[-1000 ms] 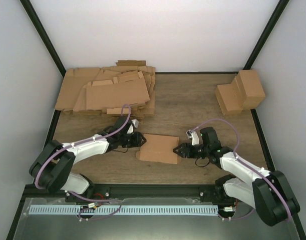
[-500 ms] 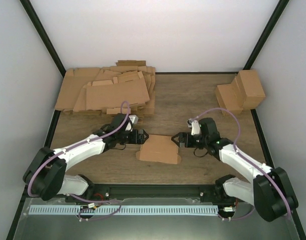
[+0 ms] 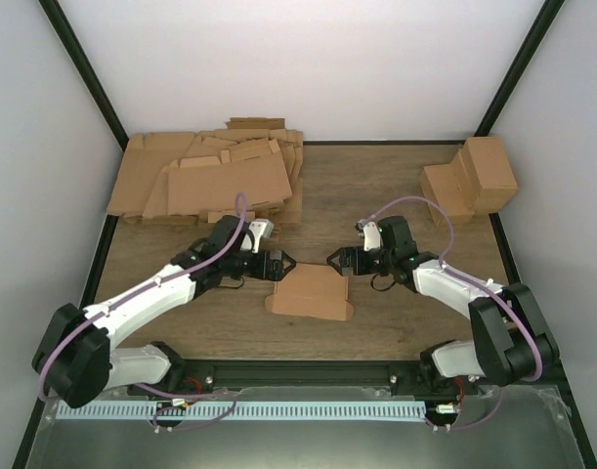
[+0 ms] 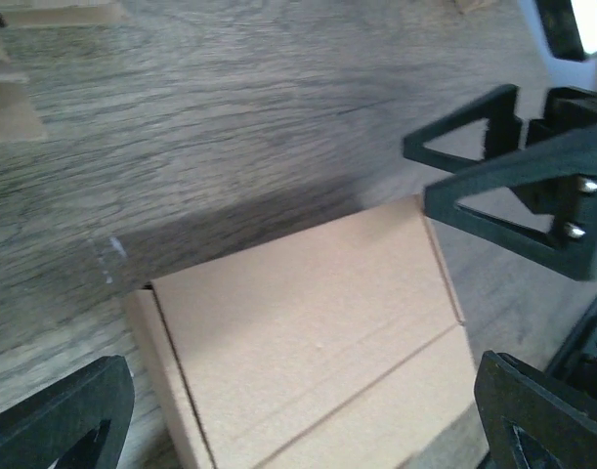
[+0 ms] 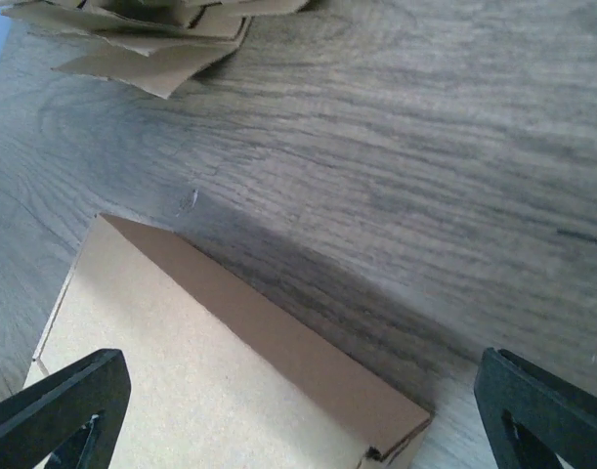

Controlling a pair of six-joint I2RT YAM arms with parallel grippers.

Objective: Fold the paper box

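Note:
The paper box (image 3: 311, 291), a shallow brown cardboard box with its lid down but its front flap still sticking out, lies flat on the wooden table between the two arms. My left gripper (image 3: 284, 264) hovers open just beyond its far left corner. My right gripper (image 3: 335, 261) hovers open off its far right corner. Neither touches it. In the left wrist view the box lid (image 4: 308, 332) sits under my left gripper (image 4: 298, 430), its jaws spread wide, and the right gripper's black fingers (image 4: 513, 186) show opposite. In the right wrist view the box's far edge (image 5: 278, 342) lies between the wide jaws of my right gripper (image 5: 298, 415).
A thick heap of flat cardboard sheets (image 3: 210, 181) covers the far left of the table, its edge also in the right wrist view as cardboard sheets (image 5: 151, 39). Finished brown boxes (image 3: 469, 181) stand stacked at the far right. Grey walls close in both sides.
Both grippers have opened and let go of the box's sides. The left has risen, and the right has drawn away toward the far side of the box, which now lies free on the table.

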